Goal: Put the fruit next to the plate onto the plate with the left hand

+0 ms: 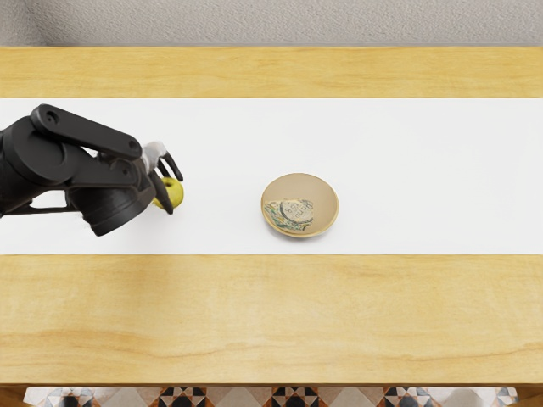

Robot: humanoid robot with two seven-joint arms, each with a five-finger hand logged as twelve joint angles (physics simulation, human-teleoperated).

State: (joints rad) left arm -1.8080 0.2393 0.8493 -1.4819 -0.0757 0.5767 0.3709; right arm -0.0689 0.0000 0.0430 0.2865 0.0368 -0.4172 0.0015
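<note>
**Left hand closes on fruit, well short of the plate**

From my remote seat, the head view shows the black left hand (pixel 159 178) reaching in from the left edge of the frame. Its dark fingers (pixel 163 200) are curled around a small, round, yellow-green fruit (pixel 176 193). Much of the fruit is hidden: the fingers cover its left side and top, and only its right flank shows past them. I cannot make out what kind of fruit it is. Nor can I tell whether it rests on the cloth or hangs just above it. The arm's bulky black forearm is cut off by the picture's left edge.

Hand and fruit sit over the left end of a plain white runner (pixel 399 153) laid along the light wooden table (pixel 271 314). The shallow, round, tan ceramic plate (pixel 316 188), which has a dark green pattern on its inner face, lies on the same runner. It sits to the right of the fruit and well apart from it, with nothing on it.

A grey wall (pixel 271 21) runs along the top edge. A strip of patterned tile floor (pixel 297 397) shows at the bottom.
</note>
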